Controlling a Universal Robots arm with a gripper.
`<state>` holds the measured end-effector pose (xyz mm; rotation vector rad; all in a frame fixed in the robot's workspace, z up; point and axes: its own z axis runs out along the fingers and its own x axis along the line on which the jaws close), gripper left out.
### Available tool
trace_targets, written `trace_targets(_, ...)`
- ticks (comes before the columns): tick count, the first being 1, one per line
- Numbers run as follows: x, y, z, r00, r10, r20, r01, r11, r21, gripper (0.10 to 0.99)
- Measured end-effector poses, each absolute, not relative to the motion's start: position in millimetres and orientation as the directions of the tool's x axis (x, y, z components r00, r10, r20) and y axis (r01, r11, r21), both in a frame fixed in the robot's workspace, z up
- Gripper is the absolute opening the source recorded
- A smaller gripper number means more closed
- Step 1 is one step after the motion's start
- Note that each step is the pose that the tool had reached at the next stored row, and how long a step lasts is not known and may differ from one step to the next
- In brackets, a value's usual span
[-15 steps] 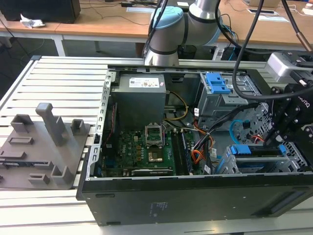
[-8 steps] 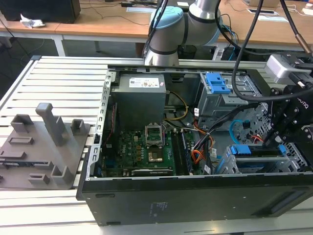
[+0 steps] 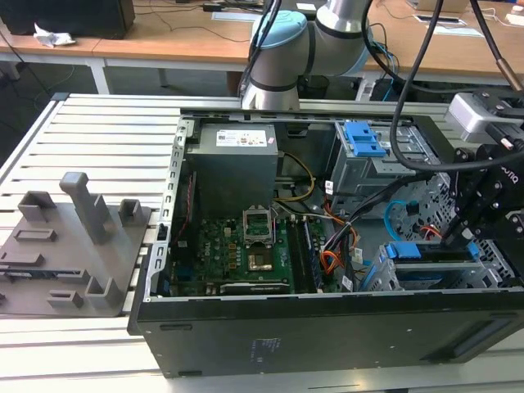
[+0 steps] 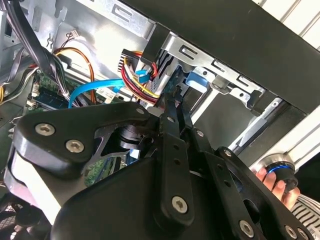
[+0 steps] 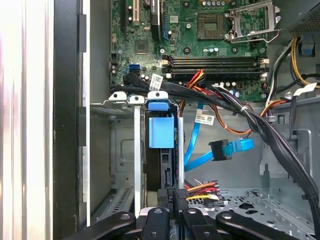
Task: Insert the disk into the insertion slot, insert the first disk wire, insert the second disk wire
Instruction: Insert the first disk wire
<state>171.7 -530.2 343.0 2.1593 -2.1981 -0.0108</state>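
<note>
1. Gripper (image 5: 172, 209) fingers are pinched together on the small dark plug of the first disk wire (image 5: 202, 188), with its red-orange leads trailing off to one side.
2. That plug touches the near end of the disk (image 5: 161, 132), which stands on edge inside the insertion slot (image 3: 377, 274), in a corner of the computer case (image 3: 327, 327).
3. Judging by the first wrist view, the disk's long axis runs straight away from the fingers, so fingers, plug and disk lie on one line.
4. Beside the slot, on the motherboard (image 5: 200, 30) side, the second disk wire (image 5: 235, 146) hangs loose, its plug clear of the disk.
5. Whether the held plug is fully seated cannot be told.
</note>
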Motion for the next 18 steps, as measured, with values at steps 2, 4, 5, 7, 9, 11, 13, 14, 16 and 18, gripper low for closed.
trace_targets(2, 172, -531, 342, -0.017, -0.999, 0.038, -0.999, 0.019, 0.047, 0.169)
trace_targets(4, 172, -531, 340, -0.017, -0.999, 0.038, -0.999, 0.019, 0.047, 0.169)
trace_targets(5, 173, -531, 339, -0.017, -0.999, 0.038, -0.999, 0.019, 0.047, 0.169)
trace_targets(7, 173, -532, 338, -0.017, -0.999, 0.039, -0.999, 0.019, 0.047, 0.169)
trace_targets(9, 173, -531, 338, -0.017, -0.999, 0.038, -0.999, 0.019, 0.047, 0.169)
trace_targets(11, 173, -531, 337, -0.017, -0.999, 0.037, -0.999, 0.019, 0.047, 0.176)
trace_targets(13, 173, -531, 339, -0.017, -0.999, 0.038, -0.999, 0.019, 0.047, 0.306)
trace_targets(14, 173, -531, 347, -0.017, -0.999, 0.038, -0.999, 0.019, 0.047, 0.306)
trace_targets(16, 173, -531, 357, -0.017, -0.999, 0.038, -0.999, 0.019, 0.047, 0.306)
trace_targets(18, 173, -530, 363, -0.017, -0.999, 0.039, -0.999, 0.019, 0.047, 0.286)
